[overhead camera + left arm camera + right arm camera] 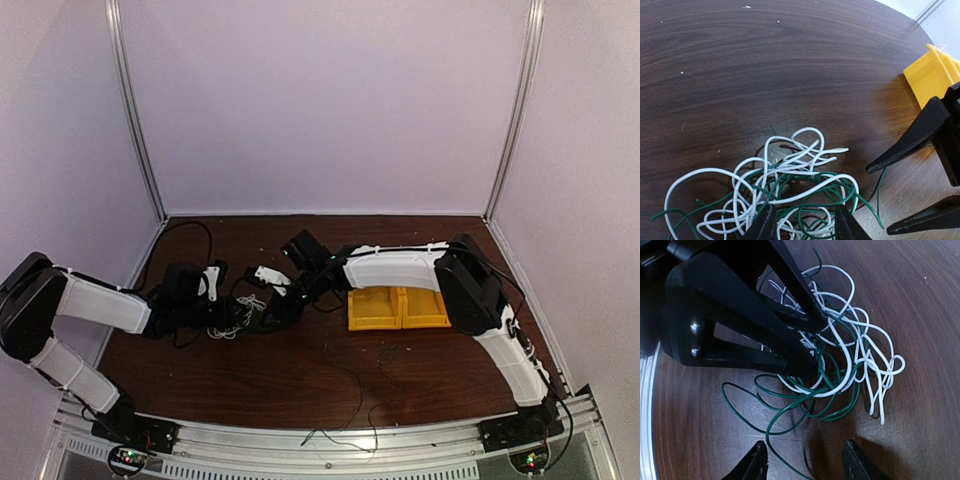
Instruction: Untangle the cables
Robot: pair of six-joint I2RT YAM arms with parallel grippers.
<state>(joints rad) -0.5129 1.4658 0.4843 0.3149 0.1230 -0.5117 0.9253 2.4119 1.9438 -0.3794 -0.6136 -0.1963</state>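
Black left gripper (pixel 804 215) stands spread, its tips sunk in the white and green cables (pixel 790 175) tangled on the wood table (pixel 740 75). From overhead the arms half hide the tangle. Right gripper (pixel 807 465), spread, sits just beside it, and the yellow bin (pixel 927 75) is cropped.

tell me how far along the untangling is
Early. Done: little that shows; the white and green cables lie in one knotted clump on the table. In hand: nothing is gripped; the left jaws stand open with their tips in the clump, the right jaws open beside it. Left: pulling every strand apart.
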